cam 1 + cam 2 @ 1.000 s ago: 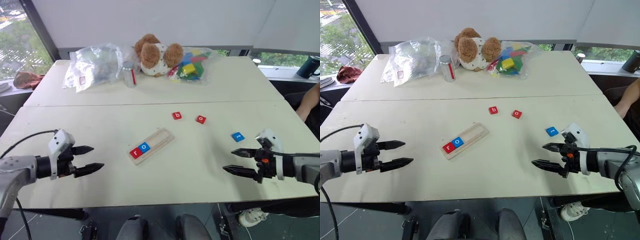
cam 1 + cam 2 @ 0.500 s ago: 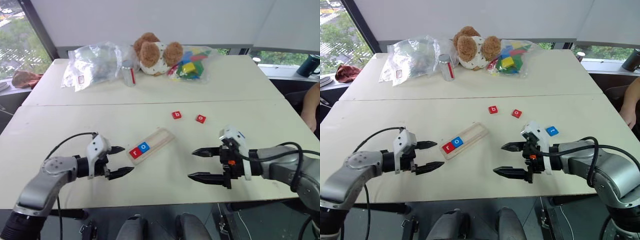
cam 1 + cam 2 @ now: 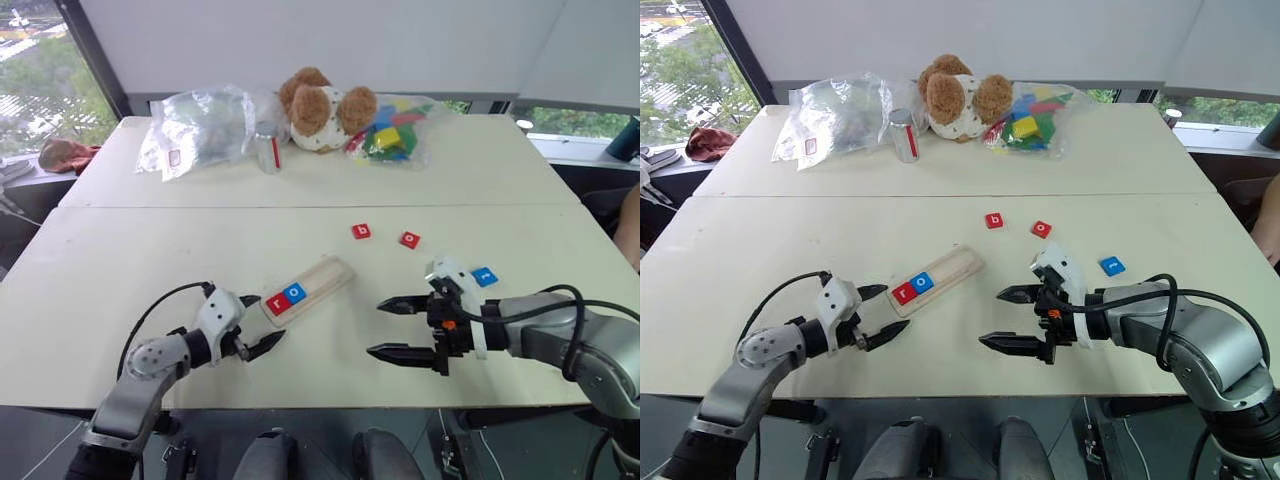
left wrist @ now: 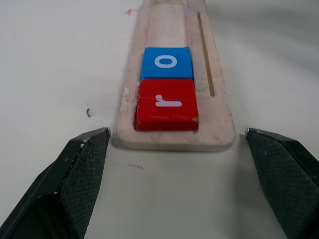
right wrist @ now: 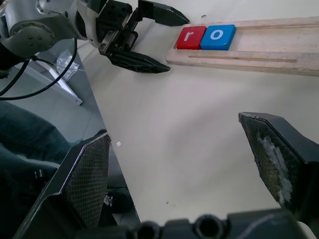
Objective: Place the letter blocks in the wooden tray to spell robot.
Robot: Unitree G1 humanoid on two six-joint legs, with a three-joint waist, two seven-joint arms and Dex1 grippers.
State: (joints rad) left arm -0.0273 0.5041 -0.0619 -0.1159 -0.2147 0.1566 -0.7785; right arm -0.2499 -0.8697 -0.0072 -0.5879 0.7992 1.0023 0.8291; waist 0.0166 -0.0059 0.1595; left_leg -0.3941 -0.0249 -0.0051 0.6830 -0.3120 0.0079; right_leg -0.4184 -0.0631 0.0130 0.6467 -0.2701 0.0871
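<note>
Left gripper [image 3: 262, 325] lies low, jaws wide, straddling the wooden tray [image 3: 322, 282] end, seemingly untouching, empty. Right gripper [image 3: 397, 329] hovers opposite, spread, holding nothing.

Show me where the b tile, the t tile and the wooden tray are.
b tile [image 3: 361, 231]: left eye view, on its red top face.
t tile [image 3: 484, 276]: left eye view, on its blue top face.
wooden tray [image 3: 325, 277]: left eye view, on the bare groove beyond the o tile.
</note>
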